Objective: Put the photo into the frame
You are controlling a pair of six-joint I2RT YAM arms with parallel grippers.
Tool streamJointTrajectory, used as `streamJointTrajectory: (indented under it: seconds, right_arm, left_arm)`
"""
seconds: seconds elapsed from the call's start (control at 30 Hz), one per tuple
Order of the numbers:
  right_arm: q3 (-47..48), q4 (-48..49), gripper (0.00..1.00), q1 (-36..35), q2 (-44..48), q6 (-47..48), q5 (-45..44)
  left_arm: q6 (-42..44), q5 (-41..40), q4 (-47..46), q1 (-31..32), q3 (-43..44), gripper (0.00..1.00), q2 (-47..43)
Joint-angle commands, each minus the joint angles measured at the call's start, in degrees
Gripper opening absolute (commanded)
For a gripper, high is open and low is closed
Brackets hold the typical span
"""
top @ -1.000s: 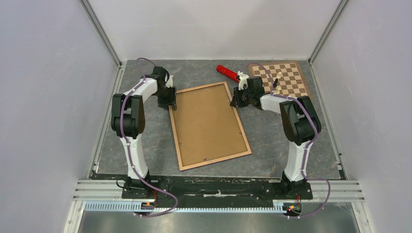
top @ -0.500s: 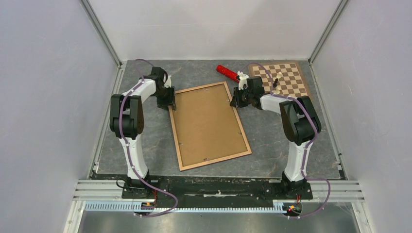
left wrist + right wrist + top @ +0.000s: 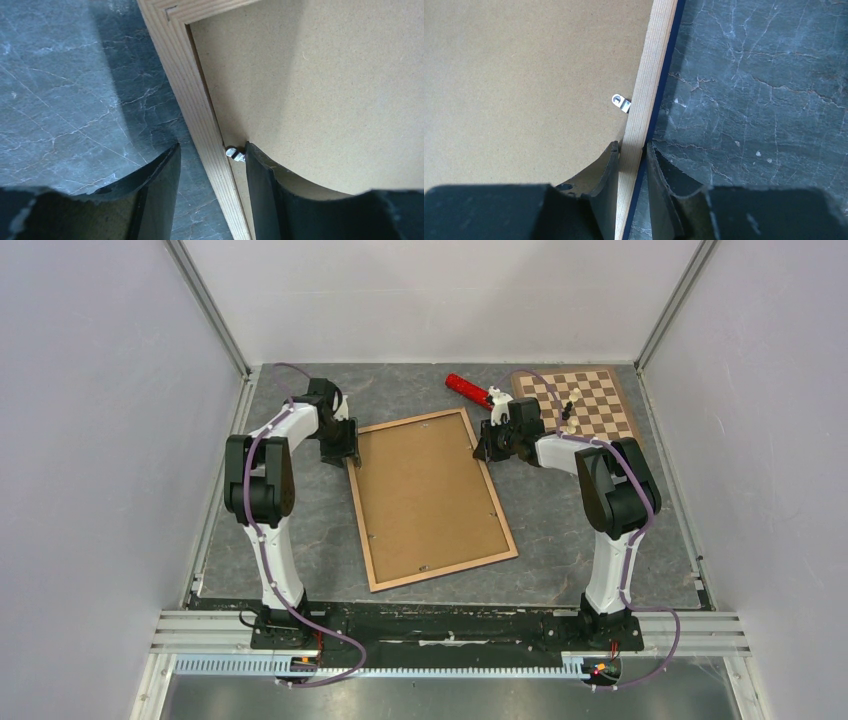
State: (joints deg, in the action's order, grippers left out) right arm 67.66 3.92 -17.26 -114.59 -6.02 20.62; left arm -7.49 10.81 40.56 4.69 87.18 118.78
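The frame (image 3: 445,569) lies back side up mid-table, a brown fibreboard panel (image 3: 425,495) set in it. The photo is hidden. My left gripper (image 3: 347,455) is at the frame's far left edge. In the left wrist view it (image 3: 211,146) is open and straddles the wooden rail (image 3: 185,85), its right finger beside a small metal clip (image 3: 234,152). My right gripper (image 3: 484,452) is at the far right edge. In the right wrist view it (image 3: 631,145) is shut on the light wood rail (image 3: 654,60), whose outer side is dark blue, just below another clip (image 3: 621,103).
A red cylinder (image 3: 467,390) lies behind the frame's far right corner. A wooden chessboard (image 3: 585,400) sits at the back right with a few small pieces (image 3: 567,410) on it. Grey walls close in the table on both sides and at the back.
My left gripper's jaws have widened a little at the left rail. The frame and my right arm have not moved.
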Motion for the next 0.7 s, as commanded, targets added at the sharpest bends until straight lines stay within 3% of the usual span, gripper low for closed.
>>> streamJointTrajectory:
  seconds: [0.0,0.67]
  right_arm:
    - [-1.43,-1.46,0.02,-0.76,-2.31,0.51,0.04]
    - [-1.03,-1.51,0.02,-0.75,-2.40,0.28,-0.55]
  left_arm:
    - [-2.03,-2.90,-0.40,-0.94,-0.17,0.57,0.20]
    - [2.83,-1.14,0.05,0.16,-5.31,0.41,-2.41]
